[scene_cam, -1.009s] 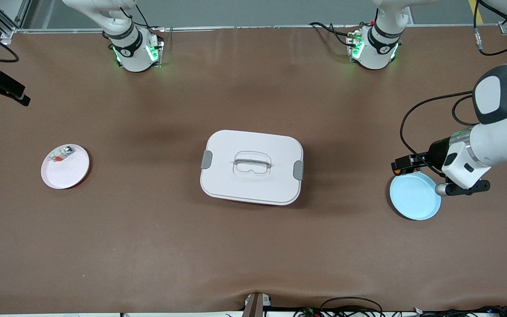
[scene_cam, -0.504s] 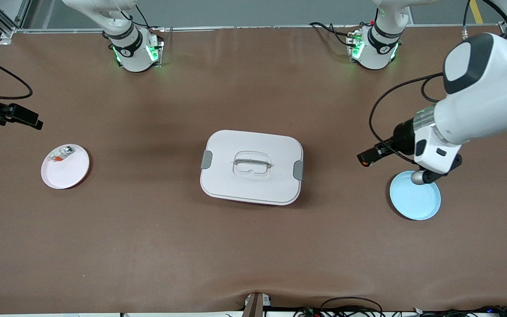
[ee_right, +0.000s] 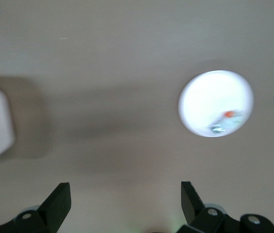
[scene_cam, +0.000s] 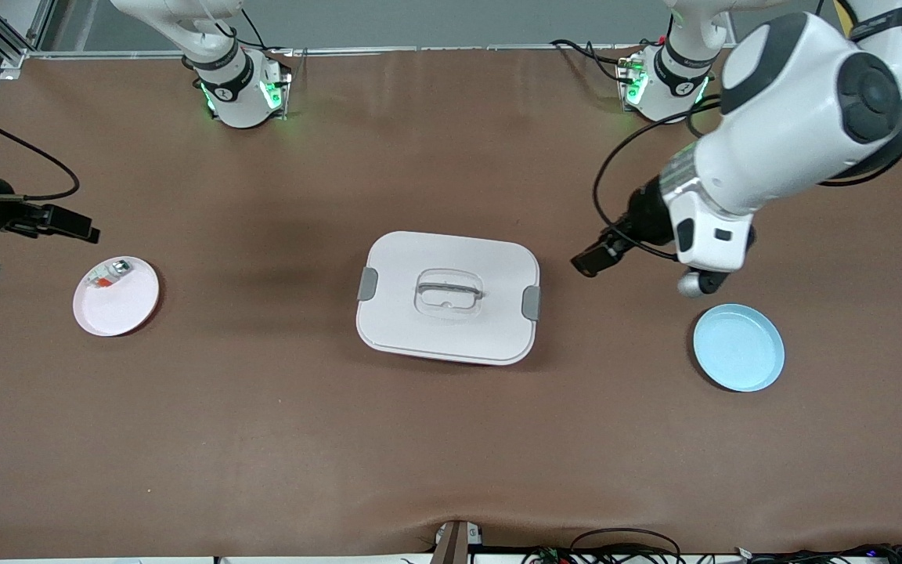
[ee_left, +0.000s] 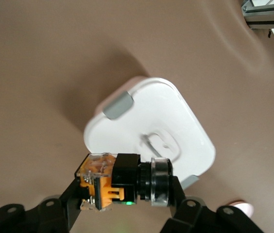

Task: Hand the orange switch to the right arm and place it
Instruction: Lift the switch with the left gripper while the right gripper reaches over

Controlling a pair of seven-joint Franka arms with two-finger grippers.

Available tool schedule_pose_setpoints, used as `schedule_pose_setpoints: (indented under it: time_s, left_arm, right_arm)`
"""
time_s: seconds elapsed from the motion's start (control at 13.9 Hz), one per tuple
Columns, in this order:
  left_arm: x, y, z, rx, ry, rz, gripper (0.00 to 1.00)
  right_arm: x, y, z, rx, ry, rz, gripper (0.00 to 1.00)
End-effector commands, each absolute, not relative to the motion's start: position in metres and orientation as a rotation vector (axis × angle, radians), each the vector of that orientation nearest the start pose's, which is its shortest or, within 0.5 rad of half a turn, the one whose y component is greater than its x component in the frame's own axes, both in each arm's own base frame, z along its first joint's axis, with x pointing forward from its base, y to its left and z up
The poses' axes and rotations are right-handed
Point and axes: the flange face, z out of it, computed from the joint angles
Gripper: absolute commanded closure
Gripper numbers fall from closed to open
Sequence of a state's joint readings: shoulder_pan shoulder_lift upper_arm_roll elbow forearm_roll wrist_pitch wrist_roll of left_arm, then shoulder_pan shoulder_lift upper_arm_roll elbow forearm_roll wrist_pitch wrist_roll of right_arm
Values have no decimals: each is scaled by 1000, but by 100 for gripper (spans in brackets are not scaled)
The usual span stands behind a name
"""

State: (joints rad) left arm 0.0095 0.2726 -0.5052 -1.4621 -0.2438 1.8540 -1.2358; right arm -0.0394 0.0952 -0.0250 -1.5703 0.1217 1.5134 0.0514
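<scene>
Left end effector [scene_cam: 593, 260] grips the switch [ee_left: 125, 183] in the air above the desk [scene_cam: 451, 439].
The white box [scene_cam: 448, 297] sits mid-desk. From it, the blue plate [scene_cam: 738, 348] lies at about four o'clock, the white plate [scene_cam: 116, 296] at nine with a small part [scene_cam: 109, 274] on it. The left end effector hangs over bare desk at the box's two o'clock. The right end effector [scene_cam: 67, 222], fingers spread and empty, hovers at the white plate's eleven o'clock.
</scene>
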Motion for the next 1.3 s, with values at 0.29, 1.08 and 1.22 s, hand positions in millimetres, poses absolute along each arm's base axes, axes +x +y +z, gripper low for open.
schedule_pose_setpoints:
  time_s: [0.29,1.08,1.22]
  left_arm:
    - [575,-357,565,-3035,-1887,386,70]
    - [570,-430,566,-2934,-2270,488,70]
    - [567,-441,565,-2966,-2288,478,70]
  right_arm:
    - [531,21,580,-2570,228,127,0]
    - [504,172,557,-2205,82,-97,0]
    - [500,196,557,-2197,73,-139,0]
